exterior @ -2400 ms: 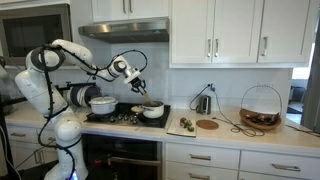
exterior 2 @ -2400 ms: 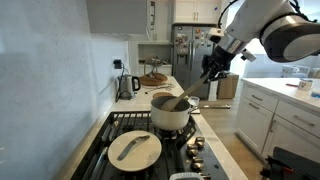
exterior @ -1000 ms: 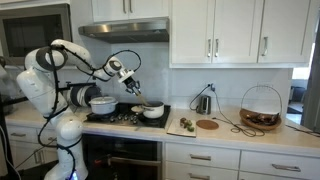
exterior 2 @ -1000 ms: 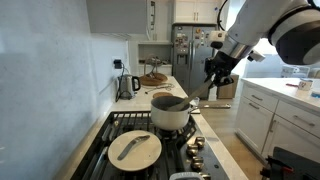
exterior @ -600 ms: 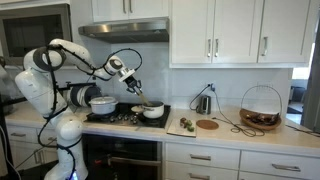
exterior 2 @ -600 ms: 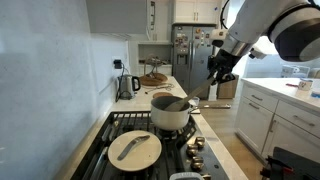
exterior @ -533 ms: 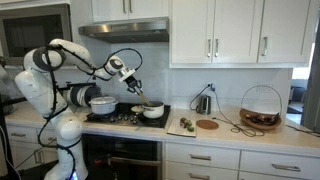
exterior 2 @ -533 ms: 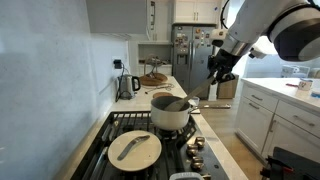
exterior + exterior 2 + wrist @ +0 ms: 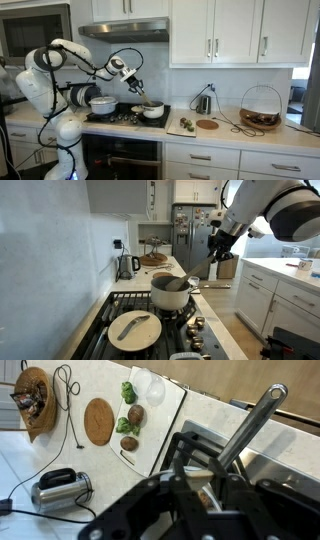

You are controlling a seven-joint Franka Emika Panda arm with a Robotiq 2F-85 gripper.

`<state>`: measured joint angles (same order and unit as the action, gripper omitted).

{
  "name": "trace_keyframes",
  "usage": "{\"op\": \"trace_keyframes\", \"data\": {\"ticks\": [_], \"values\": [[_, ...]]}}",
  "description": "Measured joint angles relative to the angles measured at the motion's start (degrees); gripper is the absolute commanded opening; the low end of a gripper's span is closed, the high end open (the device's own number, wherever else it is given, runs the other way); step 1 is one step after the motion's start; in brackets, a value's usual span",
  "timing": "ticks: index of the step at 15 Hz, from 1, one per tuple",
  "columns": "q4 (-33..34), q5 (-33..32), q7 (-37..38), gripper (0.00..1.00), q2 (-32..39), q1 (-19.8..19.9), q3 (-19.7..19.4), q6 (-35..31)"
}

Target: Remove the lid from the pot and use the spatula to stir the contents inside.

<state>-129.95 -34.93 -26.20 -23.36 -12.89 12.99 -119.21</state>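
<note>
Holding spatula (image 9: 250, 425) by its handle | gripper (image 9: 214, 255) narrow around it | above and beside pot (image 9: 170, 296)

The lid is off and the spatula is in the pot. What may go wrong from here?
1. The hand seems shut on the spatula, which leans in the small pot. A strong sideways push may slide or tip the pot on the grate.
2. The lid lies on the grate close to the pot; a sliding pot may knock it.
</note>
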Motion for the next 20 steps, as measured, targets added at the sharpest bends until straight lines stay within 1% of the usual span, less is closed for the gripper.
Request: {"op": "trace_keyframes", "data": {"ticks": [6, 14, 20], "values": [[1.93, -1.15, 1.82, 0.08, 3.10, -0.16, 1.04, 0.00], [5.86, -2.87, 2.05, 0.08, 8.30, -0.84, 3.14, 0.00], [6.56, -3.02, 2.06, 0.08, 9.23, -2.08, 3.81, 0.02]]}}
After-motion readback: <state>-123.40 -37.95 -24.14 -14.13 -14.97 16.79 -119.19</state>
